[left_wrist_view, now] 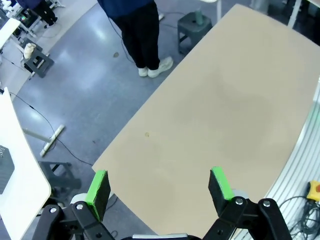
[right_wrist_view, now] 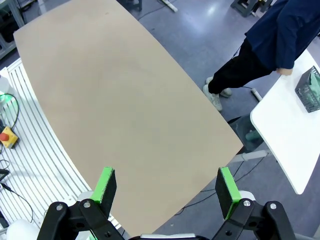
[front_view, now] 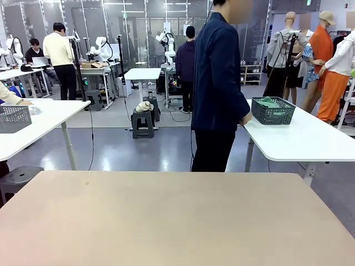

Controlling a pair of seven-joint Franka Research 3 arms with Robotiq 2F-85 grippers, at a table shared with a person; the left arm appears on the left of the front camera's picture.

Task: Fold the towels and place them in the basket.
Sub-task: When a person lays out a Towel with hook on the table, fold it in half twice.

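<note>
Left pincer (left_wrist_view: 159,174) and right pincer (right_wrist_view: 166,172) gape empty; mesh basket (front_view: 273,114) cradles crumpled green towel (front_view: 269,102).

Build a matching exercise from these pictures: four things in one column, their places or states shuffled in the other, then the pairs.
Things:
1. basket
2. green towel
3. left gripper
4. person

Places or states:
A. lying in the basket
B. open, above the beige table's edge
C. standing on the floor by the white table
D. sitting on the white table

Pairs: 1-D, 2-A, 3-B, 4-C.
</note>
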